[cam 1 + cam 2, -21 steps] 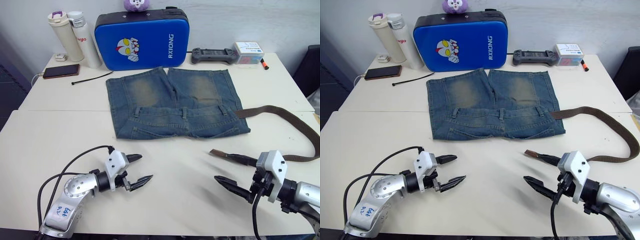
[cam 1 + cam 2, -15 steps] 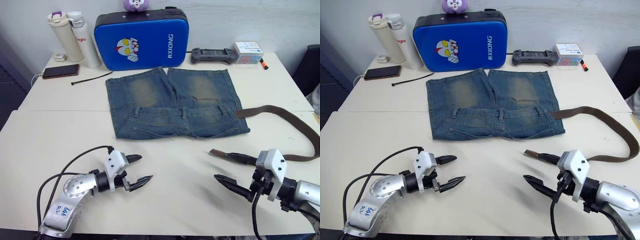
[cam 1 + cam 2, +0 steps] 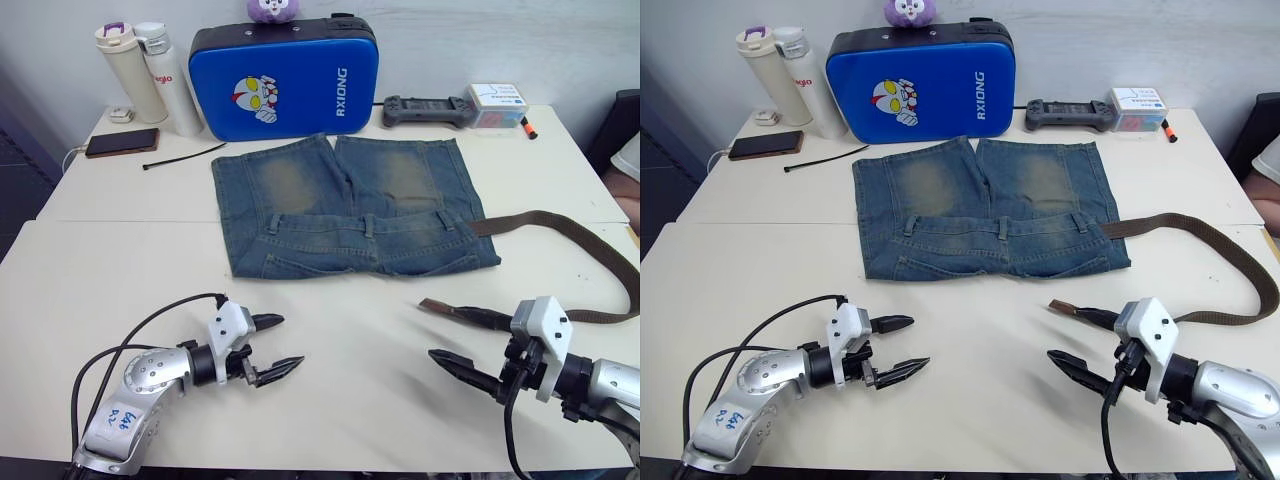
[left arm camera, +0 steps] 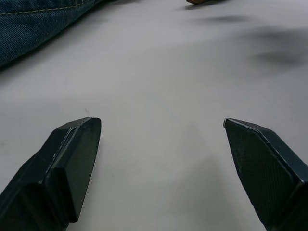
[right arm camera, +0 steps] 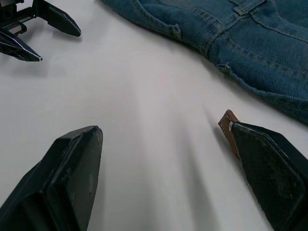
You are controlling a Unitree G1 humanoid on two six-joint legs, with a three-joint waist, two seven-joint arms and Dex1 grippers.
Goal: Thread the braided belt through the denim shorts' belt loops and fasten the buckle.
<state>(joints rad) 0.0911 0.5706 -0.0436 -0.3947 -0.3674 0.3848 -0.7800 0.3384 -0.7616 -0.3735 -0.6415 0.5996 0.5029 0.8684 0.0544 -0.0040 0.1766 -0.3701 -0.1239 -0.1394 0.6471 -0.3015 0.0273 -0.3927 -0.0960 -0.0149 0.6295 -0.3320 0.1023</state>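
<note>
The denim shorts (image 3: 345, 205) lie flat mid-table, waistband toward me, with belt loops (image 3: 370, 226) showing along it. The braided belt (image 3: 590, 240) runs from the shorts' right side, curves along the table's right edge and comes back; its leather tip (image 3: 430, 304) rests by my right gripper's far finger, also seen as the brown tip (image 5: 226, 123). My right gripper (image 3: 445, 333) is open just above the table, nothing held. My left gripper (image 3: 292, 340) is open and empty over bare table at the near left. The buckle is hidden.
At the back stand a blue case (image 3: 283, 78), two bottles (image 3: 150, 75), a phone (image 3: 122, 142), a black cable tie (image 3: 185, 155), a controller (image 3: 430, 110) and a small box (image 3: 497, 105). A person's sleeve (image 3: 630, 160) shows at the right edge.
My left gripper has drifted slightly toward me. A person's sleeve has come into view at the right edge. Belt and shorts have not moved.
</note>
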